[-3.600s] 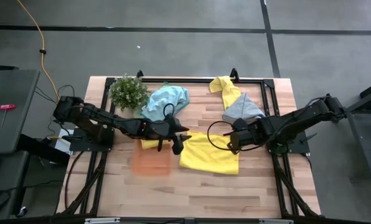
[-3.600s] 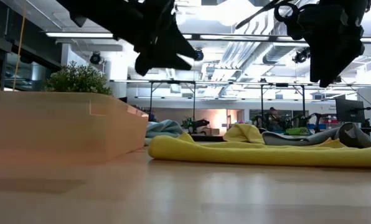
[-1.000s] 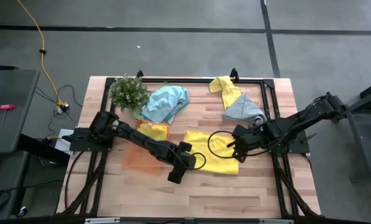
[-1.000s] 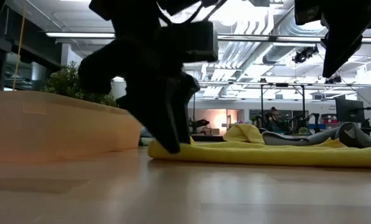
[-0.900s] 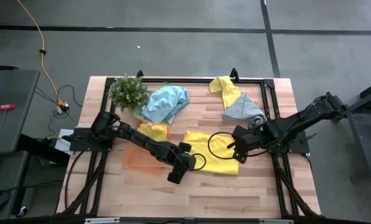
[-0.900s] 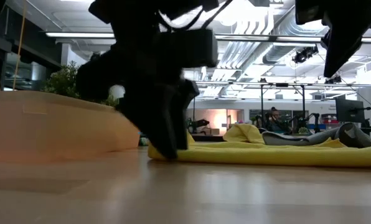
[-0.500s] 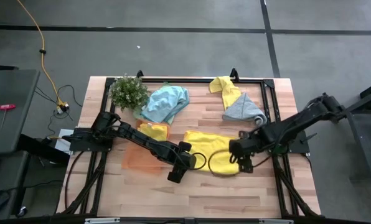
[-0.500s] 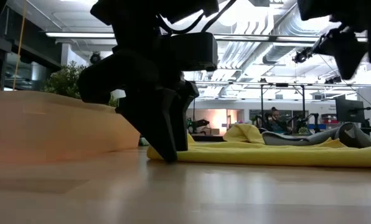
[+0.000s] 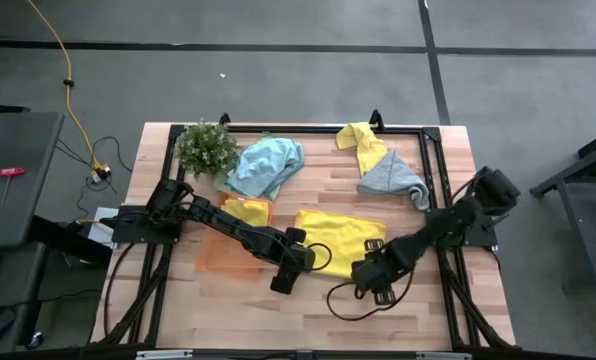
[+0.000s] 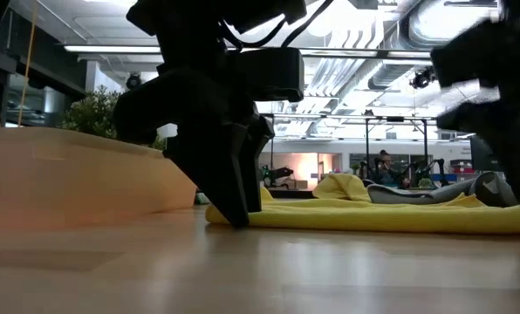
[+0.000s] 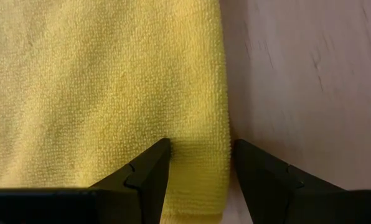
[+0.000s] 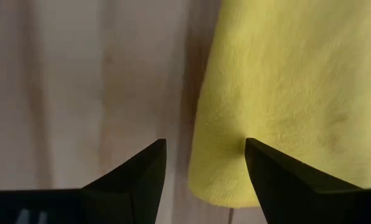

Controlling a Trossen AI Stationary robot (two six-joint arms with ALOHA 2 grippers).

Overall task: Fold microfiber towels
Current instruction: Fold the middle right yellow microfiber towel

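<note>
Right arm lower — yellow towel [image 9: 336, 235] flat.

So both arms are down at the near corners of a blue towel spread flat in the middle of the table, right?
Not quite: the towel spread flat is yellow, as the high view shows. The blue one lies bunched up farther back beside the plant. The rest holds: the left gripper and right gripper are at the yellow towel's near corners.
</note>
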